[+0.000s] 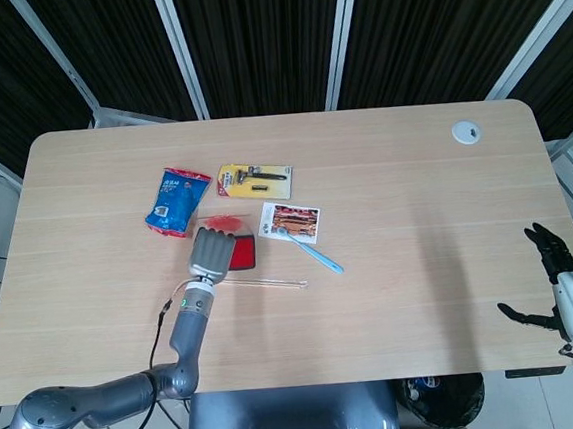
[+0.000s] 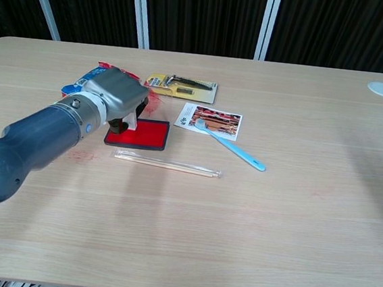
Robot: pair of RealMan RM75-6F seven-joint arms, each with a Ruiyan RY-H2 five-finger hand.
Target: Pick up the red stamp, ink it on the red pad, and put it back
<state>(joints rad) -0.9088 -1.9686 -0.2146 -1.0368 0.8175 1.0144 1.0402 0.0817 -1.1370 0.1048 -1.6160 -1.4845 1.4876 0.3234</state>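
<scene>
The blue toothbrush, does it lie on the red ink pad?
No, the blue toothbrush lies right of the red ink pad, its head resting on a picture card.
</scene>
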